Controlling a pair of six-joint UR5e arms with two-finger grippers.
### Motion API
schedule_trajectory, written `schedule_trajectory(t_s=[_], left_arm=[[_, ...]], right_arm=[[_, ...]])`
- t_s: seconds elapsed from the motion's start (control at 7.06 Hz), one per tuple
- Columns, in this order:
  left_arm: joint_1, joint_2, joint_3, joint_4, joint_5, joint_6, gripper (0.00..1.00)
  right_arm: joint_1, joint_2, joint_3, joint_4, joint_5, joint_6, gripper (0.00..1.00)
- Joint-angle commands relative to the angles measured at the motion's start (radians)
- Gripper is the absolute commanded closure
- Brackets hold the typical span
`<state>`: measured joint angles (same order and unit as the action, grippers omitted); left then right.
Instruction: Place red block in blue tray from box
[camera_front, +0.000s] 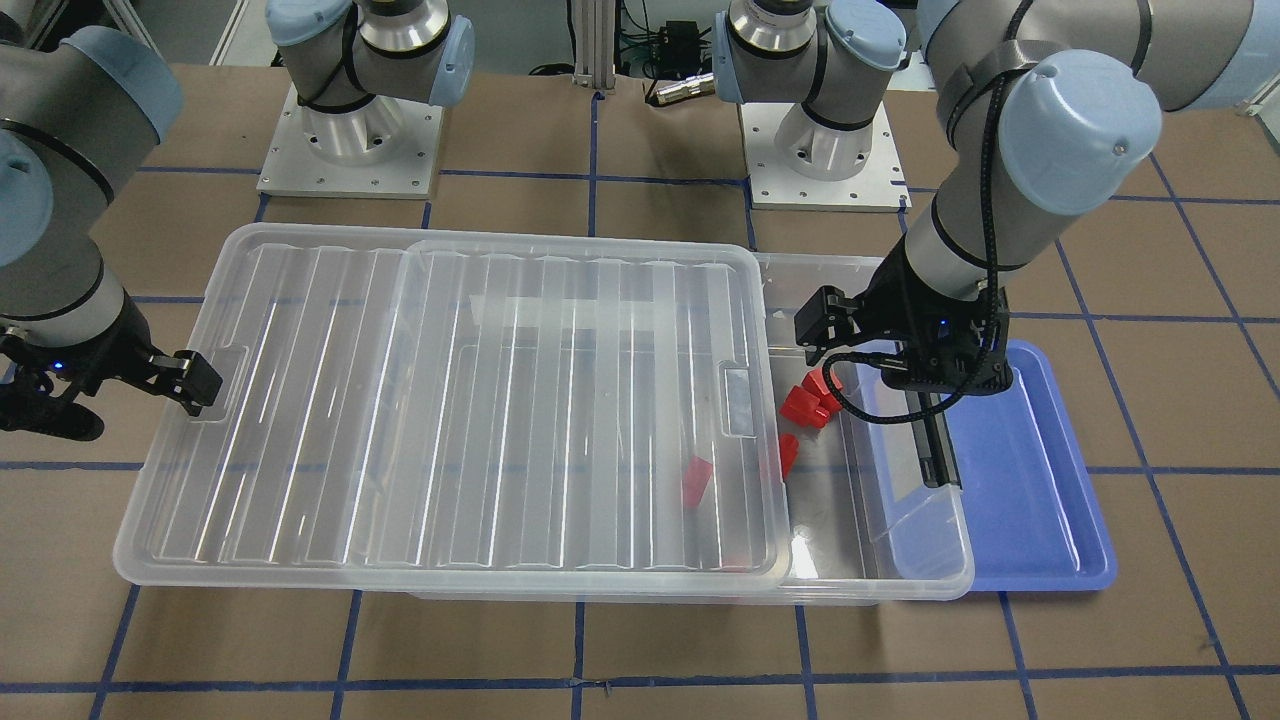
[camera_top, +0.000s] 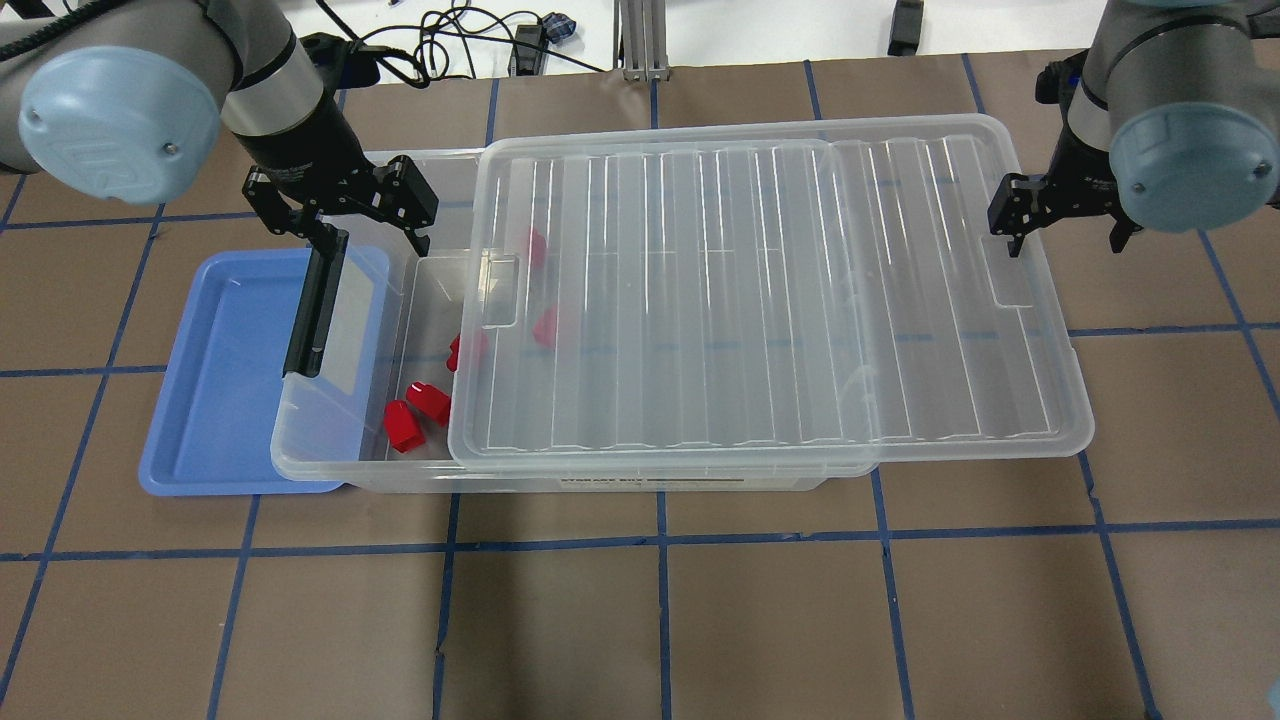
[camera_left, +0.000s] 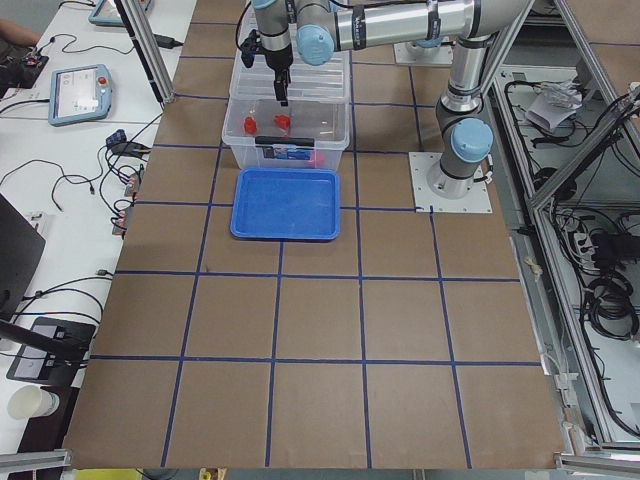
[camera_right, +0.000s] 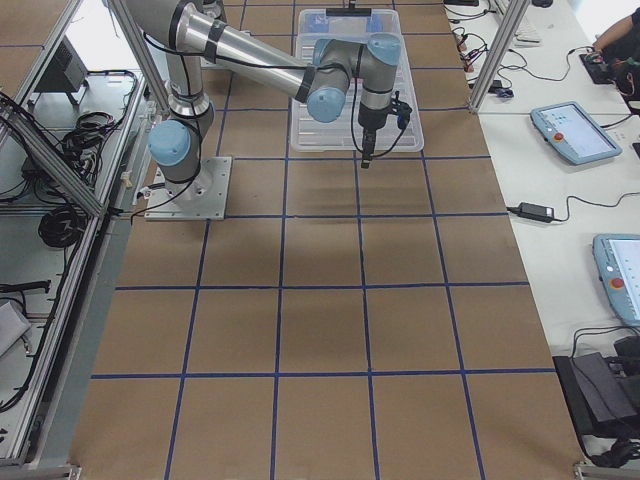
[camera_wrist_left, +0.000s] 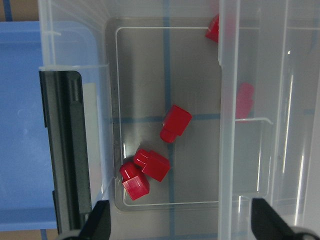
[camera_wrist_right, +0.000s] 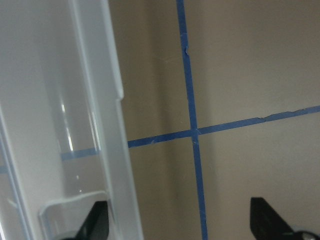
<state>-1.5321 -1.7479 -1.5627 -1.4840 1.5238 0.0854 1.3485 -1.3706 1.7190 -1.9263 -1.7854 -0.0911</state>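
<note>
The overhead view is showing both arms. The left wrist view is showing the blocks better: three are lying in the open end of the box, and two more are sitting by the edge of the lid. The left gripper is hanging above them, fingers spread wide, holding nothing. One red block is lying on the box floor, under the gap between the fingers. The blue tray is sitting just beside the box. The right gripper is hanging at the lid's far end, wide open too.
</note>
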Motion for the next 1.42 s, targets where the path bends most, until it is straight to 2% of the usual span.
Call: schedule_trajectory(t_s=[0.0,0.14,0.42,0.71,0.85,0.99,1.28], left_arm=[[-0.014,0.001,-0.042,0.066,0.006,0.004,0.00],[-0.014,-0.001,-0.068,0.071,0.006,-0.002,0.00],[-0.014,-0.004,-0.121,0.204,0.006,0.005,0.00],[-0.013,-0.008,-0.172,0.211,0.003,-0.002,0.00],[-0.014,-0.021,-0.210,0.281,-0.005,-0.007,0.00],[-0.013,-0.031,-0.252,0.379,-0.007,0.003,0.00],[-0.013,-0.044,-0.313,0.434,-0.010,-0.003,0.00]], right_arm=[[-0.028,-0.001,-0.001,0.001,-0.022,-0.018,0.00],[-0.041,-0.002,-0.001,0.001,-0.047,-0.018,0.00],[-0.043,-0.004,-0.001,0.001,-0.051,-0.018,0.00],[-0.040,-0.008,-0.012,0.012,-0.037,-0.003,0.00],[-0.020,-0.030,-0.047,0.009,0.012,0.005,0.00],[0.018,-0.075,-0.064,0.012,0.099,0.028,0.00],[0.122,-0.174,-0.065,0.050,0.177,0.076,0.00]])
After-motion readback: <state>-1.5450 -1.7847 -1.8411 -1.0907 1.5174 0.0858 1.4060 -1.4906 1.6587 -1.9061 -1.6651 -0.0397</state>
